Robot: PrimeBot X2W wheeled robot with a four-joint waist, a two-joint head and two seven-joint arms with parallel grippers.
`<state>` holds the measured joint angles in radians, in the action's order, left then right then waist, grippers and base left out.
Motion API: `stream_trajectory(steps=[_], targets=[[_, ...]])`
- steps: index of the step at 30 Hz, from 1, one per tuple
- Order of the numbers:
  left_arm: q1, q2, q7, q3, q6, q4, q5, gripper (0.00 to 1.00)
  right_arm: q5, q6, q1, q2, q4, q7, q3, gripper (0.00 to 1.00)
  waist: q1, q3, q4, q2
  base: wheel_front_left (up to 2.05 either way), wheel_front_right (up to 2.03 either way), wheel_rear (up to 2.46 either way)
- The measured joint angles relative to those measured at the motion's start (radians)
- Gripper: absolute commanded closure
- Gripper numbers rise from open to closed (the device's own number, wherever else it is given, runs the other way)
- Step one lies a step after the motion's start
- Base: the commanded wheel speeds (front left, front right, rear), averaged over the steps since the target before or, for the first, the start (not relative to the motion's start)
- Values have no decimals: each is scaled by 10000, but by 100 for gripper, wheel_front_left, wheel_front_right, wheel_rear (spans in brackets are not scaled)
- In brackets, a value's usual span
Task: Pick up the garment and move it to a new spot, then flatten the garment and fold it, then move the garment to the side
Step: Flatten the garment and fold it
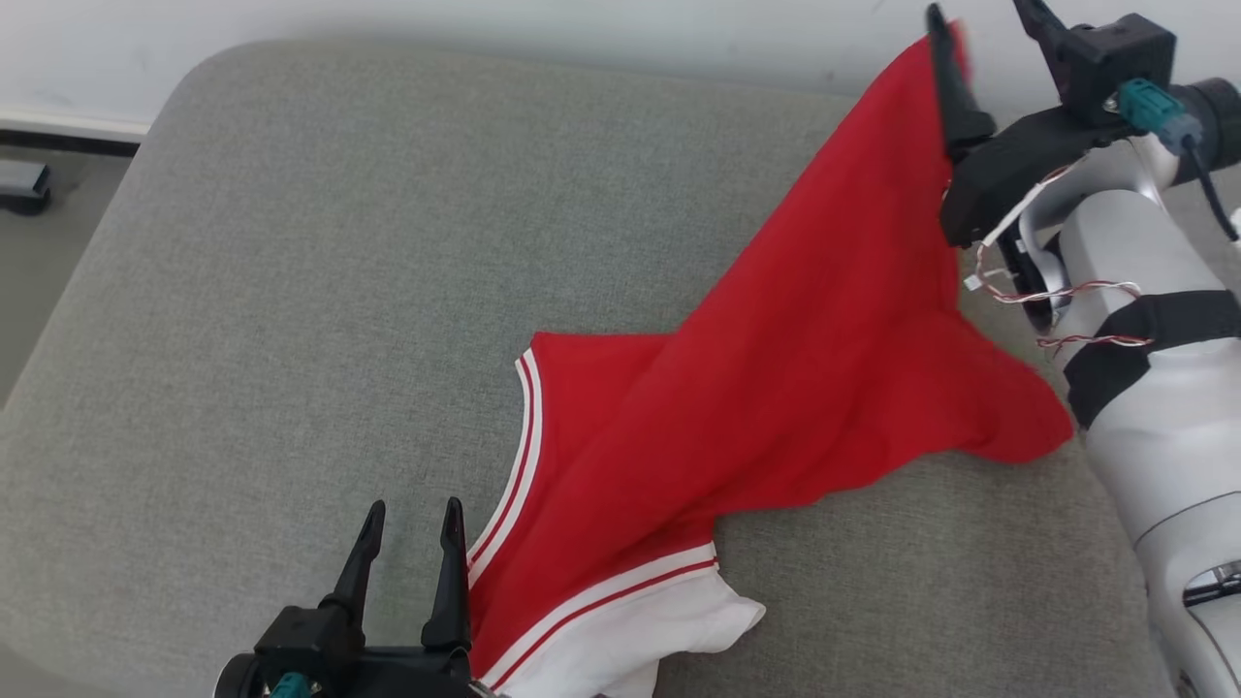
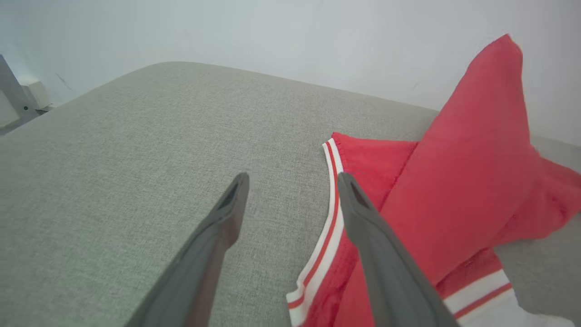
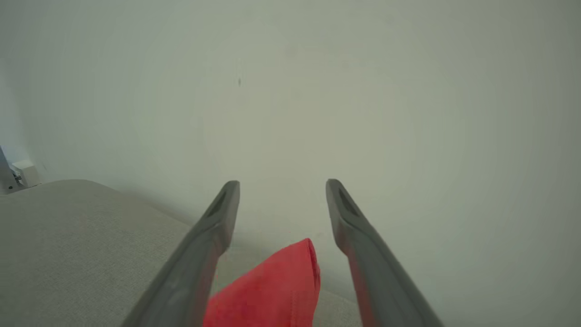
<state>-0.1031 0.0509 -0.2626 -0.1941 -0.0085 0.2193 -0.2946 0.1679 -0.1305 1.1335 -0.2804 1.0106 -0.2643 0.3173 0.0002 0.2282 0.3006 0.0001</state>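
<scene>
The garment (image 1: 776, 388) is red with white-and-red striped trim and a white part at its near end. It lies slantwise on the grey cushion (image 1: 291, 291), and its far corner rises to a peak at the back right. My right gripper (image 1: 979, 12) is open at that peak. In the right wrist view the red tip (image 3: 272, 290) stands loose between the spread fingers (image 3: 213, 227), below my right gripper's tips (image 3: 282, 183). My left gripper (image 1: 415, 506) is open at the near left, just left of the striped edge. In the left wrist view the garment (image 2: 463, 181) lies beside and under my left gripper's (image 2: 294, 177) right finger.
A pale wall (image 1: 582, 29) runs close behind the cushion. The cushion's left edge drops to the floor, where a dark object (image 1: 21, 186) sits. My right forearm (image 1: 1154, 407) stands over the cushion's right side. Bare cushion spreads to the left of the garment.
</scene>
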Motion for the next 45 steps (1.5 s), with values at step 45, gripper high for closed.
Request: stream_trajectory(steps=[45], targets=[[926,0,0,1116,-347,-19,838,0,1475,0,-5965,213,-401,2,-1064,0,-2,-928,-982,-2,0,0,0]])
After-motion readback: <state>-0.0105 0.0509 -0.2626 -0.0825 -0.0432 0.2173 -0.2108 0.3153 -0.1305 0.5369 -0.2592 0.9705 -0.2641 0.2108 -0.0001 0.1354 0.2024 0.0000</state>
